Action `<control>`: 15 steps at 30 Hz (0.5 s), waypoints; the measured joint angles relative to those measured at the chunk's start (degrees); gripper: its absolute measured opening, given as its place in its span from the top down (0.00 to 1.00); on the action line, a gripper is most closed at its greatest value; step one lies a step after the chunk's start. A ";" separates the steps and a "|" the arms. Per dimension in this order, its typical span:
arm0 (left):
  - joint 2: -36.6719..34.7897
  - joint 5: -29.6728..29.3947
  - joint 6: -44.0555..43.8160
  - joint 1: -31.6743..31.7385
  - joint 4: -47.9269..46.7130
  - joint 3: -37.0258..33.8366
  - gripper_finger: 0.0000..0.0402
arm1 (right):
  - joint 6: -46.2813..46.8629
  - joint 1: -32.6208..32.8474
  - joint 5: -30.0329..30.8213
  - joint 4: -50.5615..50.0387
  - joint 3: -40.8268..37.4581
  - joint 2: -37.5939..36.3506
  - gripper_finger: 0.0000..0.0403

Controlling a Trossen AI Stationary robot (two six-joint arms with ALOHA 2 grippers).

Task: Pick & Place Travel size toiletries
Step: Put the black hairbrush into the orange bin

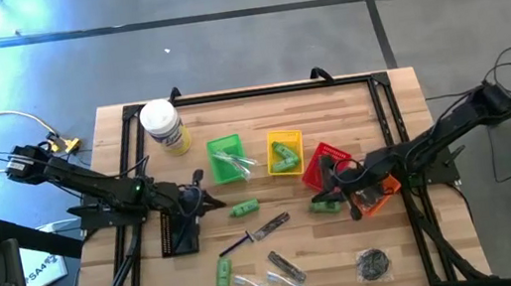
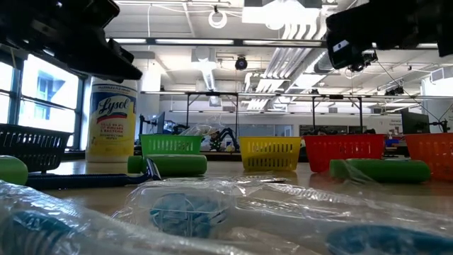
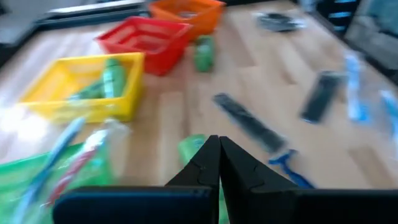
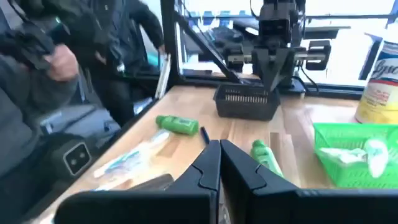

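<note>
Toiletries lie scattered on the wooden table: green tubes [image 1: 243, 208] [image 1: 325, 205] [image 1: 223, 273], dark grey oblong pieces [image 1: 272, 226] [image 1: 286, 266], a blue razor [image 1: 235, 243], clear packets [image 1: 256, 285] and a round dark pouch [image 1: 374, 264]. My left gripper [image 1: 207, 200] hangs shut above the table by the black basket [image 1: 180, 231]; its wrist view shows the shut gripper [image 3: 219, 146] with a green tube [image 3: 193, 149] beyond it. My right gripper [image 1: 327, 193] is shut too [image 4: 219, 149], raised beside the red basket [image 1: 327, 166] and above the green tube.
Green [image 1: 227, 157], yellow [image 1: 285, 152], red and orange [image 1: 380, 196] baskets stand in a row; the green and yellow ones hold items. A white Lysol jar [image 1: 162, 126] stands at the far left. A black frame [image 1: 258, 90] borders the table. A person [image 4: 56, 56] shows beyond the table's near edge.
</note>
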 joint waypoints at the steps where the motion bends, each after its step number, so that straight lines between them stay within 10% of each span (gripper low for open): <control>1: 0.00 -1.81 -0.34 0.02 0.02 0.00 1.00 | 0.71 -0.02 0.14 2.05 -1.58 -0.35 1.00; 15: -0.22 -11.61 -1.81 2.32 1.88 0.04 1.00 | 4.53 -2.61 3.41 15.36 -8.91 -1.92 1.00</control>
